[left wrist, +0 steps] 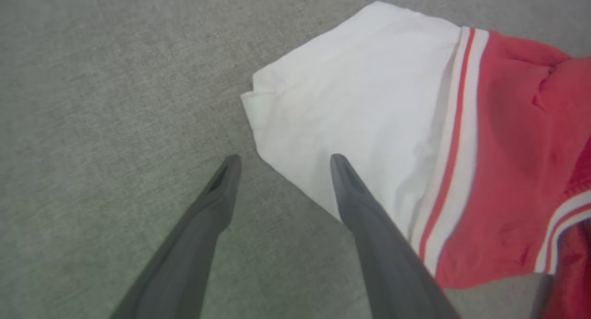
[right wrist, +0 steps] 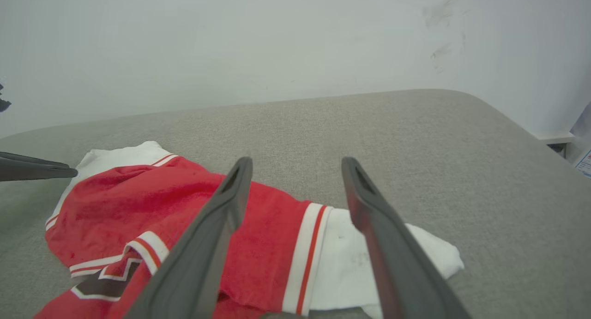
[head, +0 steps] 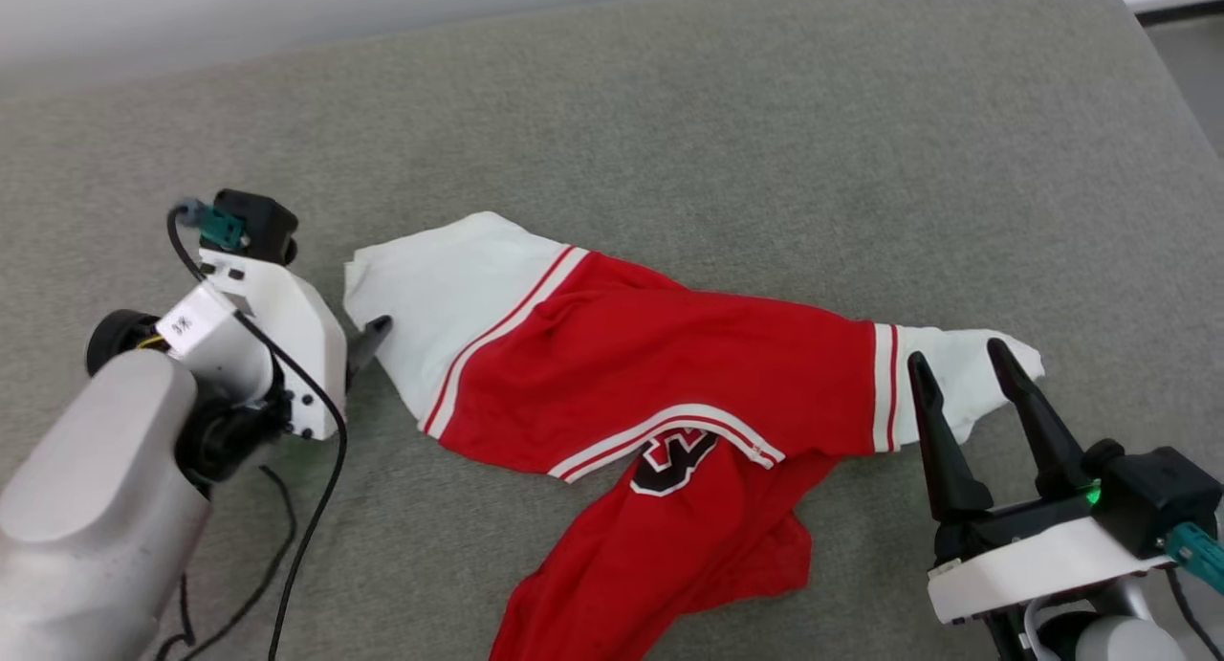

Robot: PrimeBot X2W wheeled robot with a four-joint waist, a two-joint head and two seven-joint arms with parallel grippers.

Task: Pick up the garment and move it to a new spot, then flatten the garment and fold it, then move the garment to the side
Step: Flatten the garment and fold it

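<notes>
- Not much of the task can be called done yet. The garment (head: 612, 374) is seen bunched and twisted on the grey cushion (head: 765, 116), mid-frame in the head view, with its lower half trailing toward the bottom edge. Nothing is flattened and nothing is folded.
- Whether the "move to a new spot" bit has been ticked off can't be told from this. Flattening, folding and the final shift to the side are all judged to be left.
- Nothing is gripped by either pincer, and both are spread wide.
- The left pincer (left wrist: 285, 159) is placed at the left-hand white sleeve (head: 449, 288). In its wrist view one finger is seen over the sleeve's lower edge and the other over bare cushion, so the edge is straddled. Contact can't be confirmed.
- The right pincer (head: 958, 355) is found at the lower right of the head view, with the other white sleeve (head: 964, 388) seen between and behind its fingers. It's probably held well above the cloth rather than touching, but that's a guess.
- A two-sleeve grab is likely being lined up, by the look of it.
</notes>
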